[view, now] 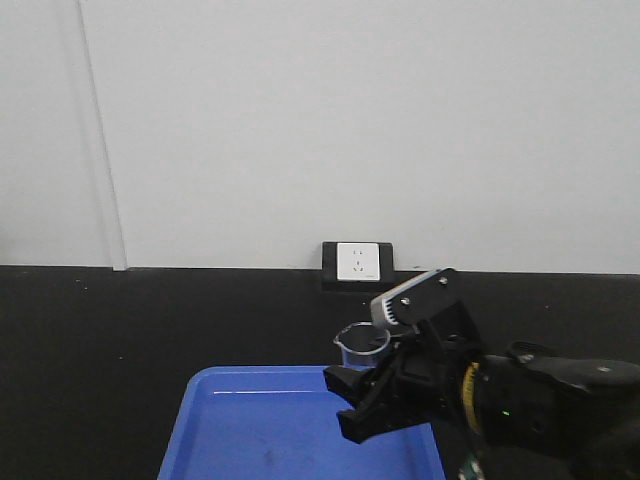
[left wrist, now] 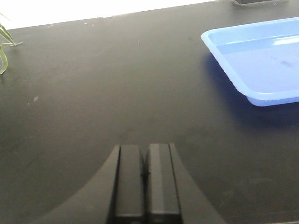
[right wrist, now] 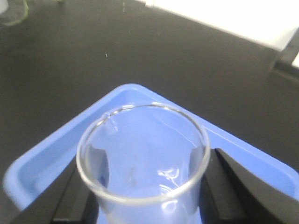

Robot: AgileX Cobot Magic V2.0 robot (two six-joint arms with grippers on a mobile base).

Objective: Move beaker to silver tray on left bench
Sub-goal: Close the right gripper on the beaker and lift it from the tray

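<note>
The clear glass beaker (view: pixel 362 343) is held between the black fingers of my right gripper (view: pixel 375 395), above the far part of a blue plastic tray (view: pixel 250 420). In the right wrist view the beaker (right wrist: pixel 142 154) fills the gap of the right gripper (right wrist: pixel 145 196), open mouth up, with a finger (right wrist: pixel 238 186) pressed to each side. My left gripper (left wrist: pixel 145 158) is shut and empty, low over the black bench top (left wrist: pixel 117 79). The silver tray is out of view.
The blue tray lies to the right of the left gripper (left wrist: pixel 261 56) and under the beaker (right wrist: pixel 46 154). A wall socket (view: pixel 358 262) sits behind the bench. Green plant leaves (left wrist: pixel 3 42) and a glass vessel (right wrist: pixel 11 11) stand at the edges.
</note>
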